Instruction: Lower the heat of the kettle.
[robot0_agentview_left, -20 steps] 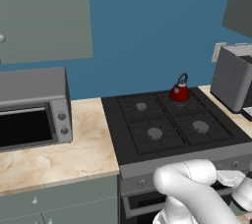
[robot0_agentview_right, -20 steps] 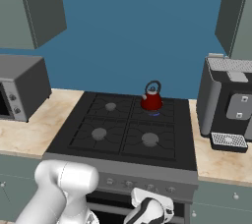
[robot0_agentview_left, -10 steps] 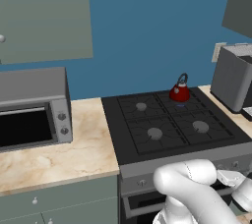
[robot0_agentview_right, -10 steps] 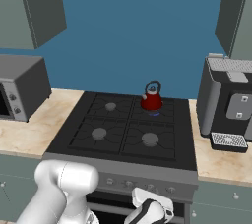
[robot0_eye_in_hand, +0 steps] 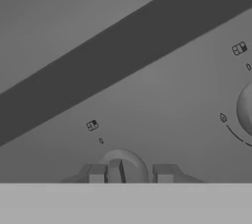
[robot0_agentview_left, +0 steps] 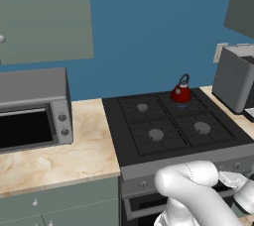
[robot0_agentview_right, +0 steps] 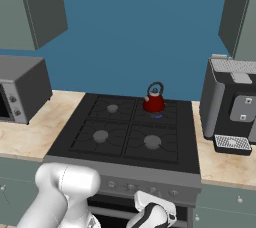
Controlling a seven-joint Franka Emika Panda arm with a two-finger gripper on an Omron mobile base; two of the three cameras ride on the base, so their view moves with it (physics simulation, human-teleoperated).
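- Hand view: the pincer [robot0_eye_in_hand: 130,173] sits at the bottom centre of the frame, its two small grey tips rising on either side of a round grey stove knob [robot0_eye_in_hand: 124,165]; the tips look open around that knob, one at its left edge and one just to its right, so I judge it not yet grasped; a second knob [robot0_eye_in_hand: 245,109] shows at the right edge, with small burner markings printed above each; the grey control panel [robot0_eye_in_hand: 147,95] runs slantwise, a dark band crossing above it.
- Left base view: the kettle [robot0_agentview_left: 181,91] stands in the upper middle right of the frame on the back right burner of the black stove [robot0_agentview_left: 149,143]; a faint blue glow shows beneath it; the white arm bends down at the lower right toward the stove front; a microwave [robot0_agentview_left: 32,108] rests on the counter [robot0_agentview_left: 74,155] at the left.
- Right base view: the kettle sits at centre frame, again on the back right burner, well apart from the hand at the bottom centre, low against the knob row; a coffee machine [robot0_agentview_right: 232,109] stands at the right.
- Step in hand, as I judge it: the knob is between the open fingers, not yet gripped or visibly turned; the next move calls for a grip and a partial twist toward low, without running on to off.
- Containers: the kettle is the one vessel; what it holds cannot be told.
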